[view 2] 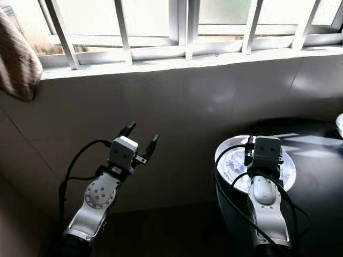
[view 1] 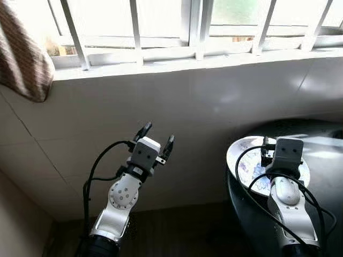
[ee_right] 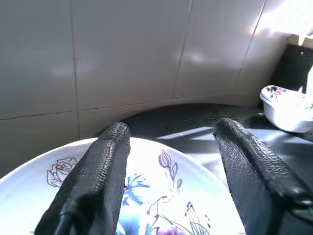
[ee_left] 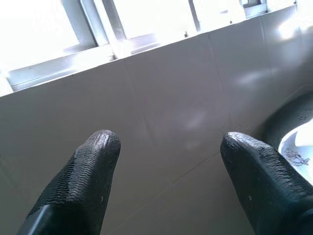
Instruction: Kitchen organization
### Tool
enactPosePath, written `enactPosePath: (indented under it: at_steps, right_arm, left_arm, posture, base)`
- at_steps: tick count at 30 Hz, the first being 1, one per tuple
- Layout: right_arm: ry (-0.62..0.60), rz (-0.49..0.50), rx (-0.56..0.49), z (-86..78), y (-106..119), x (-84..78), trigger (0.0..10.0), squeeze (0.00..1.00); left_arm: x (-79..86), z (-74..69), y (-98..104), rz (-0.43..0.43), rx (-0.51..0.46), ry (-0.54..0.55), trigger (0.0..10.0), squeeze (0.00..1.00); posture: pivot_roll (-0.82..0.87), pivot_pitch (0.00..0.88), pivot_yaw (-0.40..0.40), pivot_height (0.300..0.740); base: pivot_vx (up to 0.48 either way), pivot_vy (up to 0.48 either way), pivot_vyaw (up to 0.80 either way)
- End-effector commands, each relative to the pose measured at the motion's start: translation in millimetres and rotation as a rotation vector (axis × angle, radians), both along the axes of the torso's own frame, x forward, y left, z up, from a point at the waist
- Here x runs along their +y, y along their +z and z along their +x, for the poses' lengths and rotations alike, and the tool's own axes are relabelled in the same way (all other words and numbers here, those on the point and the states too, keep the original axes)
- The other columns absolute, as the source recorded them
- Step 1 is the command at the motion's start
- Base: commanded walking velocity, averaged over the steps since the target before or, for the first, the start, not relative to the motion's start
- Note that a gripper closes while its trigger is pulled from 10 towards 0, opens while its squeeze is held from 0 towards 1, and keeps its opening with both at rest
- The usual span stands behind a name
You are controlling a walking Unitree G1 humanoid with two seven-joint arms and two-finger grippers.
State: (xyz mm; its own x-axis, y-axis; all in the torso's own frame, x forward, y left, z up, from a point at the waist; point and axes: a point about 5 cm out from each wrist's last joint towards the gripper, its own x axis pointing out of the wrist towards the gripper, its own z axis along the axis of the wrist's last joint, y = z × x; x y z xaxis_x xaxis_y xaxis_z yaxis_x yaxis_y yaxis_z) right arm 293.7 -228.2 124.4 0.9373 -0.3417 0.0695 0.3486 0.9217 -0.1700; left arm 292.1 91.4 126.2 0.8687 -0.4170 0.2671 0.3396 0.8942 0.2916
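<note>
**Right gripper over the floral plate, left raised before the tiled wall**

Our right arm covers much of the floral plate (view 1: pixel 244 155), but we see its left side, its far rim and a patch of blue and purple flowers. The plate lies at the edge of the dark round table (view 1: pixel 321 214). Our right gripper (ee_right: pixel 171 166) hangs just above it, fingers wide apart; we cannot tell whether they touch it. A small white bowl (ee_right: pixel 286 105) sits farther back, partly cut off. Our left gripper (view 1: pixel 158 136) is lifted, wide open, holding nothing, facing the tiled wall (view 1: pixel 214 101) under the barred window (view 1: pixel 161 27). A striped cloth (view 1: pixel 21 59) hangs at upper left.
</note>
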Motion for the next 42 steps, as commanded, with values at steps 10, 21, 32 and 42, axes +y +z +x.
enactPosePath:
  at_steps: [10, 21, 32, 42]
  right_arm:
    - [-0.02, 0.047, 0.006, 2.6, 0.7, -2.2, 10.0, 0.0]
    - [0.033, 0.366, 0.101, 10.4, -19.0, 0.2, 10.0, 0.0]
    - [0.127, 0.51, 0.179, 25.3, -26.4, 7.6, 10.0, 0.0]
    - [0.163, 0.638, 0.25, 23.8, -40.0, 18.9, 10.0, 0.0]
  left_arm:
    - [6.5, 2.0, -4.5, 0.015, 0.031, 0.016, 10.0, 0.0]
    - [4.8, 2.6, -6.3, 0.026, 0.038, 0.009, 10.0, 0.0]
    - [5.6, 2.8, -8.3, 0.04, 0.042, 0.014, 10.0, 0.0]
    - [4.9, 2.4, -9.9, 0.048, 0.049, 0.009, 10.0, 0.0]
  posture:
    - [0.02, 0.0, 0.026, 0.74]
    - [0.01, 0.0, 0.027, 0.74]
    - [0.02, 0.0, 0.022, 0.74]
    - [0.02, 0.0, 0.029, 0.74]
  base:
    - [0.0, 0.0, -0.8]
    - [0.0, 0.0, -0.07]
    - [0.0, 0.0, 0.0]
    - [0.0, 0.0, 0.0]
